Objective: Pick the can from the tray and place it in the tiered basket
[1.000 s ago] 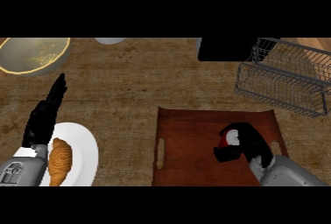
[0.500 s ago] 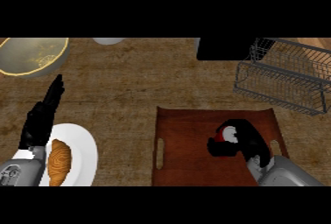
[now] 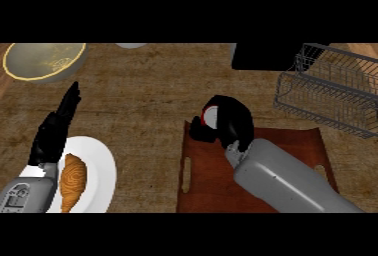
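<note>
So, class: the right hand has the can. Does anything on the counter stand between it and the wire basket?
Nothing visible does. The right hand, fingers curled round the can, is above the tray's far edge; the tiered basket lies to its right, with only bare counter between.

I can see only a sliver of the can (image 3: pixel 210 117), the rest wrapped inside my right hand (image 3: pixel 230 122). My forearm covers much of the tray (image 3: pixel 203 170). The tiered basket (image 3: pixel 332 95) runs off the right edge, the bowl (image 3: pixel 40 60) off the top.
</note>
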{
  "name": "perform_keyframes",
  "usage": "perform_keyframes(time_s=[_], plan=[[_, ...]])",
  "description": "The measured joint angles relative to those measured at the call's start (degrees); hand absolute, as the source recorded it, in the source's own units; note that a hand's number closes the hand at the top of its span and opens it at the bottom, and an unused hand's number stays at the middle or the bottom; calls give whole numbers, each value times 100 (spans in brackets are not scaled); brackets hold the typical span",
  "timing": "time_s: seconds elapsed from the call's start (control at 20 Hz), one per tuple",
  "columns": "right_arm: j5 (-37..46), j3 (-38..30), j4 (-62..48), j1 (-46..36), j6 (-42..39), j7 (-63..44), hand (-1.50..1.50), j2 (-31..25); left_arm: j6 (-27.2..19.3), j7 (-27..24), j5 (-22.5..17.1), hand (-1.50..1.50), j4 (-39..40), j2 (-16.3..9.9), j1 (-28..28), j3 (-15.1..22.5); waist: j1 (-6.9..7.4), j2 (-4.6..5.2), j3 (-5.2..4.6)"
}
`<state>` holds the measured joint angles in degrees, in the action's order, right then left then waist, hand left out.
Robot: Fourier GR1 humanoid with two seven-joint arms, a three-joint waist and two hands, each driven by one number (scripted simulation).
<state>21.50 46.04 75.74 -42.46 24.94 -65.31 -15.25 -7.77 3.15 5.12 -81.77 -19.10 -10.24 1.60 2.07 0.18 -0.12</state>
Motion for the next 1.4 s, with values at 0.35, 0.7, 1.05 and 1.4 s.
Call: perform_keyframes(time_s=[0.35,0.7,1.05,1.4], plan=[[1579,-468,-648,-1120,376,44,150,423,-20,45,-1,0,-4,-6,86,-85,-142,-56,2],[2597,-1130,-556,-1896,50,-250,150,190,-36,2,11,0,-40,-22,206,-181,-252,-84,4],[2511,-1737,-364,-2204,-721,-187,150,-353,-74,19,93,0,-148,51,289,-146,-270,-70,7],[2258,-2365,-344,-2065,-1276,340,150,-765,16,146,107,0,-136,73,146,-200,-225,-37,10]])
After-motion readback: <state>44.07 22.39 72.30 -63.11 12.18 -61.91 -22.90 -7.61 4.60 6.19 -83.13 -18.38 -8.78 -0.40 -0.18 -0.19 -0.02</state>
